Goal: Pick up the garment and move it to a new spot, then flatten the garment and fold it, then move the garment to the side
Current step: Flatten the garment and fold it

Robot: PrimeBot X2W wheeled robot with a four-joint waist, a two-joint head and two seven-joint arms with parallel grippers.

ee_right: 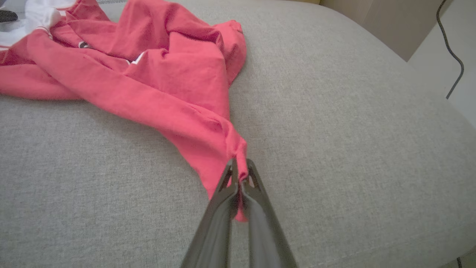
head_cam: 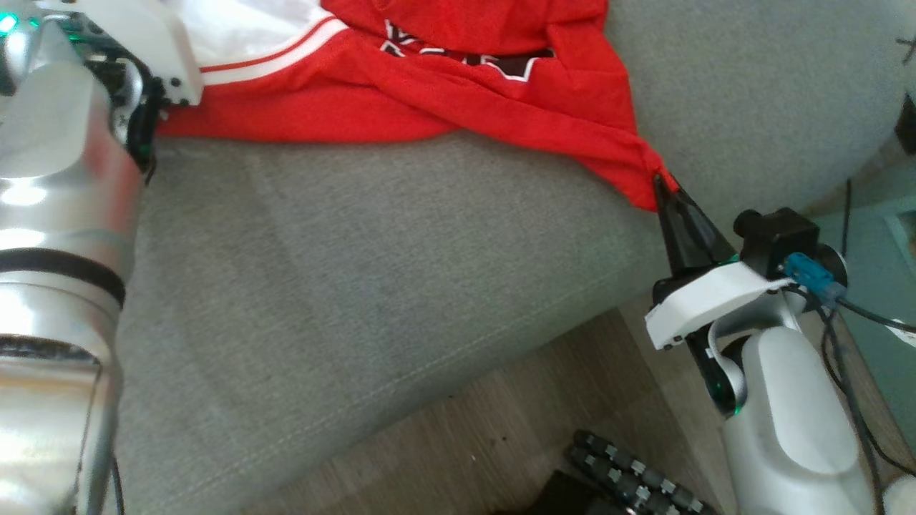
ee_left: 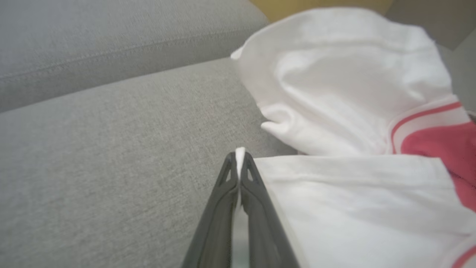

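Both on garment (head_cam: 458, 100) (L gripper (ee_left: 239, 163), R gripper (ee_right: 241, 174)).

Your head view looks down over the sofa (head_cam: 358, 286); both wrist views sit close, sharing the garment (head_cam: 465, 93) with it.

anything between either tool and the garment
Nothing visible does: the left tool is shut on the white edge of the garment, and the right tool on its red corner, over the grey sofa cushion.
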